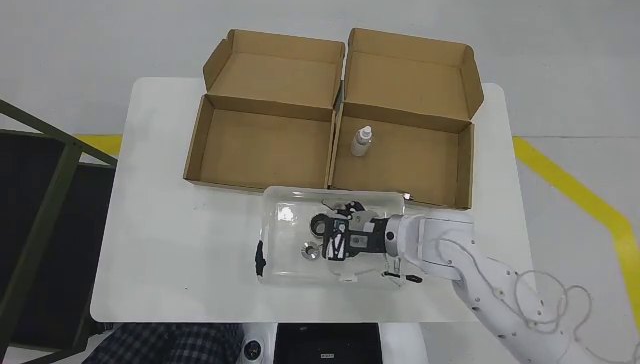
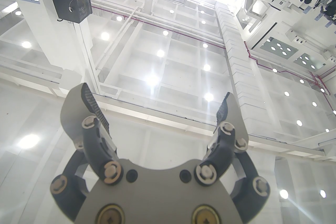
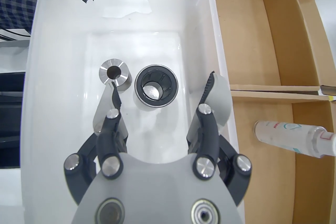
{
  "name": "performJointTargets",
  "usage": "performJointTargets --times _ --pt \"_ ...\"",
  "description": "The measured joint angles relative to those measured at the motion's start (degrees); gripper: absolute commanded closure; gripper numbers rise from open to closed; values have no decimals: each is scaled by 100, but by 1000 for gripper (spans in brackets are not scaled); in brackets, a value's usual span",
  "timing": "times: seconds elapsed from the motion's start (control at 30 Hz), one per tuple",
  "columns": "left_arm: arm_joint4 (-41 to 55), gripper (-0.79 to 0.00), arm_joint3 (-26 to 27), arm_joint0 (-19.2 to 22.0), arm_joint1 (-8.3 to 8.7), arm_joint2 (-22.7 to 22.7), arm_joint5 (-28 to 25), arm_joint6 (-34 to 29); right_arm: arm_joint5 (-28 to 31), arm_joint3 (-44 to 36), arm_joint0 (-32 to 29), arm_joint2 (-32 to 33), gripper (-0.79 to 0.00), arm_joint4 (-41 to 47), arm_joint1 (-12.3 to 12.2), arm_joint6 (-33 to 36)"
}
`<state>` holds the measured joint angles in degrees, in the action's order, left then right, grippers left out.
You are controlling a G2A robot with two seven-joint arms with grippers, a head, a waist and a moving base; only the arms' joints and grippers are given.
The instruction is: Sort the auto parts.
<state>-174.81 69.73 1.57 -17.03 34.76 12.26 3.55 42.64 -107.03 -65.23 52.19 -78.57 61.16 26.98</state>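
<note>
The right gripper [image 3: 163,80], fingers [image 3: 220,96] apart in the clear bin [image 3: 218,51], may knock the silver bushing [image 3: 114,75] beside one finger when closing on the black bearing [image 3: 156,88].

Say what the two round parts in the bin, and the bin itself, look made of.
Slotted sleeve: bare metal, likely steel, with a bright machined face. Bushing: metal shell with a shiny rim; black liner, probably plastic. Bin: translucent white plastic with glossy highlights.

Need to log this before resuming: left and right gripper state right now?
Left gripper: open, holding nothing, aimed at the ceiling.
Right gripper: open, holding nothing, over the plastic bin, black ring just ahead of it.
</note>
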Motion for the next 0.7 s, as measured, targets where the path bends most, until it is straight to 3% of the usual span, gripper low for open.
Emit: performJointTargets --times 0.3,0.7 --pt "0 -785 0 0 0 0 0 0 -112 409 276 -284 -465 85 112 -24" --pt "0 -785 0 0 0 0 0 0 -159 709 453 -492 -446 106 207 -7"
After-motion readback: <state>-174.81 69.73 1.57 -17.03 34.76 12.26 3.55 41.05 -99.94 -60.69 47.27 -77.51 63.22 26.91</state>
